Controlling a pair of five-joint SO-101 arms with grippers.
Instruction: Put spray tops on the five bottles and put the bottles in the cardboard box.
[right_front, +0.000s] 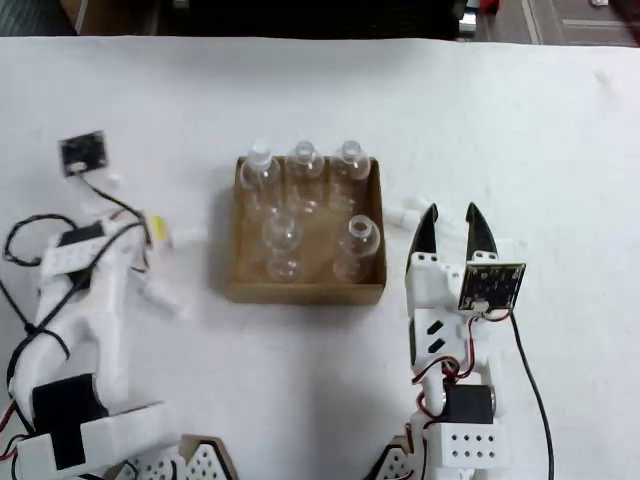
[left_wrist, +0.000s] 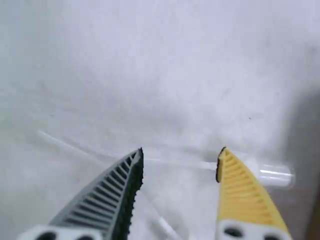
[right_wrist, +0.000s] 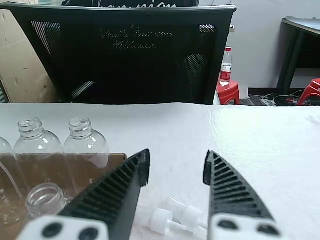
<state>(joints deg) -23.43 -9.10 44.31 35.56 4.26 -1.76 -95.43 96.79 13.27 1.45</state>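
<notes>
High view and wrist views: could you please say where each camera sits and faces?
High view: above the table, looking down on cardboard box and bottles; left arm and right arm show.
Left wrist view: on its arm, facing down at a spray top; open left gripper shows.
Right wrist view: on its arm, facing across the table; open right gripper shows.
Shared: high and right wrist views show bottles.

White table (right_front: 520, 120) bears cardboard box (right_front: 305, 293), loose spray tops (right_front: 403, 212).

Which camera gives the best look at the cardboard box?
The high view: the whole cardboard box from above, five bottles inside. The right wrist view catches one edge behind its gripper; the left wrist view faces a spray top on the table.
</notes>
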